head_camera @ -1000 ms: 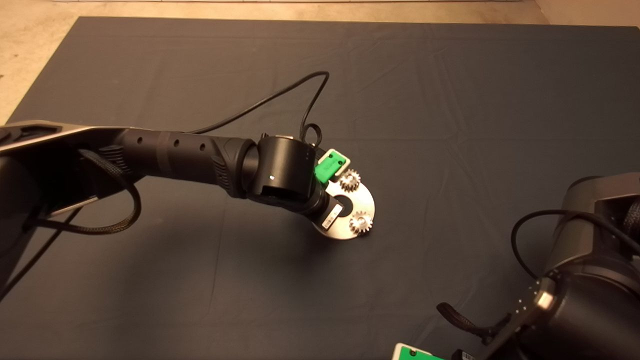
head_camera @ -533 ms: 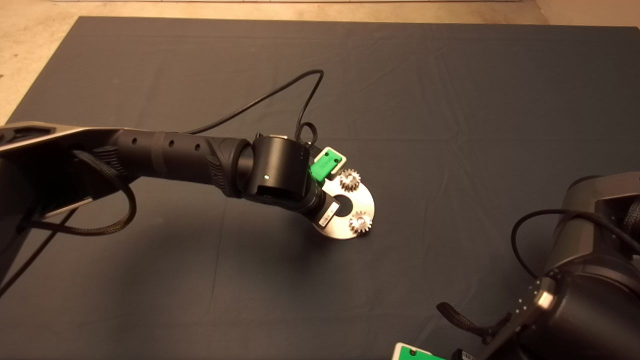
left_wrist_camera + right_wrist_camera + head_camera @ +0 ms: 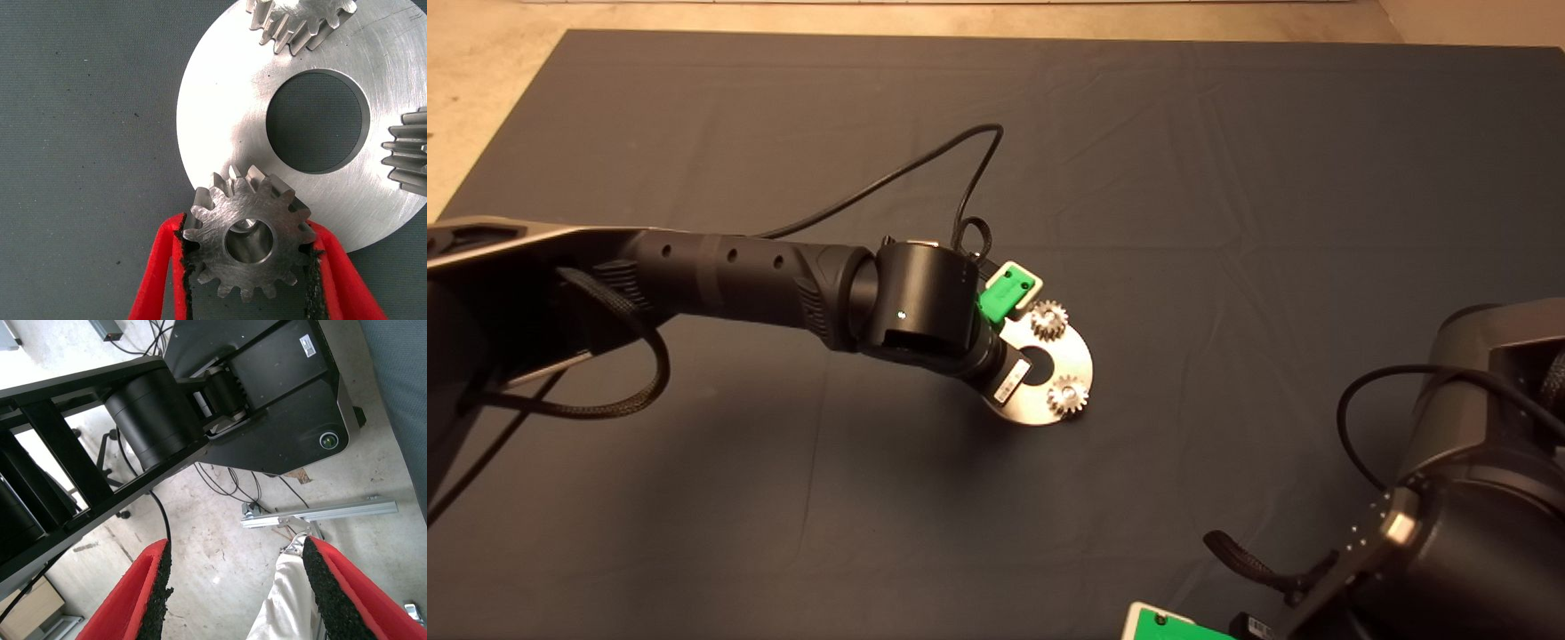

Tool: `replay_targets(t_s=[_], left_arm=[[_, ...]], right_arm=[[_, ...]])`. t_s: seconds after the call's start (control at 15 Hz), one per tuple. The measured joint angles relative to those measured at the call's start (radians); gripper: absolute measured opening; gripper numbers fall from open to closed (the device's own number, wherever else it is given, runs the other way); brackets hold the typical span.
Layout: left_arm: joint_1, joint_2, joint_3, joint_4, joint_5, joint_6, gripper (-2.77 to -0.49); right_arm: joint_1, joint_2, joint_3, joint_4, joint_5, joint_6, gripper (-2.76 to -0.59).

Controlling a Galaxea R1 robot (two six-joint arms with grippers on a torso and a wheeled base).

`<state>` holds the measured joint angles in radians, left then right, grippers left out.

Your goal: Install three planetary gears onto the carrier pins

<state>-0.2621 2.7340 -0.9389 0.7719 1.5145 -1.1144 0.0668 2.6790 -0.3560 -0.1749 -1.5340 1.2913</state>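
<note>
Dark grey cloth, the mat (image 3: pixel 1227 222), covers nearly the whole worktop, and a strip of pale floor shows along its far edge and far left corner. Near the middle of the mat lies the round shiny metal disc (image 3: pixel 1074 356) with its large centre hole. Two planetary gears already sit on the disc: one (image 3: pixel 1048 319) at the side toward the far edge of the mat, the other (image 3: pixel 1067 394) at the side toward the near edge. The left gripper (image 3: pixel 250 297) reaches over the disc's left part, and its jaws are closed on the third gear (image 3: pixel 248 242), with one red finger (image 3: pixel 163 267) pressed against the teeth on each side. This held gear is at the rim of the disc, slightly tilted, and through its bore a metal pin (image 3: pixel 251 233) is seen; I cannot tell if the gear is fully down on it. A small white label (image 3: pixel 1015 378) is on the left wrist, but its writing cannot be read. The right gripper (image 3: pixel 1169 627) waits at the near right edge of the mat. Its jaws (image 3: pixel 233 587) are open and hold nothing. Its wrist view looks at the floor beyond the mat, with a black machine base, cables, an aluminium rail and a person's leg in light trousers (image 3: pixel 283 600).
</note>
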Motion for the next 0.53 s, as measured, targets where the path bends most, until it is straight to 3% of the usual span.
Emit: replay_targets(t_s=[0.2, 0.53], left_arm=[[0.020, 0.000, 0.000, 0.019, 0.001, 0.000, -2.56], [0.021, -0.001, 0.000, 0.020, 0.001, -0.004, -2.55]], right_arm=[[0.000, 0.000, 0.000, 0.000, 0.000, 0.000, -1.91], [0.001, 0.000, 0.000, 0.000, 0.000, 0.000, -1.91]])
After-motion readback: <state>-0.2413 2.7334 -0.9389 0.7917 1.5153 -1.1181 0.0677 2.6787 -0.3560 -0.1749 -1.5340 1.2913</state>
